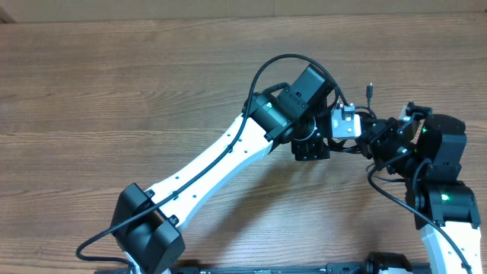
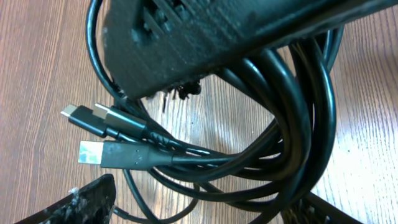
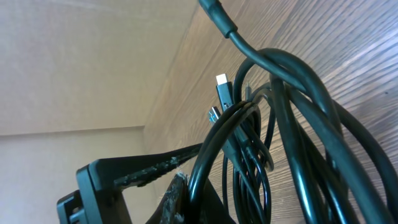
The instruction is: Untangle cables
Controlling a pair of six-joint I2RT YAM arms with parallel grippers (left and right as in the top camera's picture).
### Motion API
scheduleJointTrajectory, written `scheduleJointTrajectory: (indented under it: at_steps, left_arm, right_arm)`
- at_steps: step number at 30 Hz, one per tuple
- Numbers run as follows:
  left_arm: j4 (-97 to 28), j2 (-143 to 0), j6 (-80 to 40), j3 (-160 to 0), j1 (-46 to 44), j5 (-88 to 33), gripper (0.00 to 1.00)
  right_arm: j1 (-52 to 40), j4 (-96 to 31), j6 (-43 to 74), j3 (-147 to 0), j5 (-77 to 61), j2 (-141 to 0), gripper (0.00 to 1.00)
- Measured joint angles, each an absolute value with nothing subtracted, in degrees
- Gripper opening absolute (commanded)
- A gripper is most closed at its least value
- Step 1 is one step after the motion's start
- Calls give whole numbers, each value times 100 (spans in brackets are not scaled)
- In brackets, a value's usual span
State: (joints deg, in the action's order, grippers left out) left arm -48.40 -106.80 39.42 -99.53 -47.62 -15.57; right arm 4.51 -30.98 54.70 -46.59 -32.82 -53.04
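— Overhead first: where are you?
— My left gripper (image 1: pixel 310 146) and right gripper (image 1: pixel 374 141) meet right of the frame's centre, over the wooden worktop (image 1: pixel 114 76). The cables (image 1: pixel 367 97) sit between them, mostly hidden (only one thin cord with its plug pokes out toward the upper right).

— And the left wrist view?
— My left jaws stand wide. One finger (image 2: pixel 93 199) is in the lower left corner and the other is in the lower right, and neither presses on anything. The cables (image 2: pixel 298 143) loop across the middle as a thick black bundle. They hang from the right gripper (image 2: pixel 217 37), which fills the top of the frame. Three plugs (image 2: pixel 90 152) point toward the left edge.

— The right wrist view?
— My right jaws are clamped on the cables (image 3: pixel 292 124) at the bottom of the frame. From there the loops rise toward the upper right, over the worktop (image 3: pixel 360 56). One plug tip (image 3: pixel 221 81) shows just above the centre.
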Motion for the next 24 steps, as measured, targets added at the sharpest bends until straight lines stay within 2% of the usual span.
scheduleJointTrajectory:
  at_steps: [2,4,6,9,12,14,16,24]
  left_arm:
    - [-4847,-10667,3935,-9953,-4766,-1559,78]
    - [-4882,-10652,3946,-9953,-4781,-1564,69]
    - [-4886,-10643,3940,-9953,-4792,-1557,52]
    - [-4901,-10641,3942,-9953,-4792,-1586,32]
    - [-4932,-10641,3929,-9953,-4792,-1675,21]
    - [-4939,-10641,3916,-9953,-4792,-1708,8]
    - [-4952,-10641,3907,-9953,-4792,-1715,4]
    - [-4954,-10641,3898,-9953,-4790,-1739,4]
  right_arm:
    - [454,-3059,5487,-4659,-3347,-5304,4]
    - [462,-2978,5527,-4659,-3470,-5299,4]
    - [480,-2976,5527,-4659,-3518,-5299,4]
    - [486,-2978,5529,-4659,-3542,-5299,4]
    - [489,-2974,5531,-4659,-3562,-5299,4]
    - [491,-2974,5531,-4659,-3568,-5299,4]
    - [491,-2969,5529,-4659,-3573,-5297,4]
    - [495,-2980,5529,-4659,-3562,-5288,4]
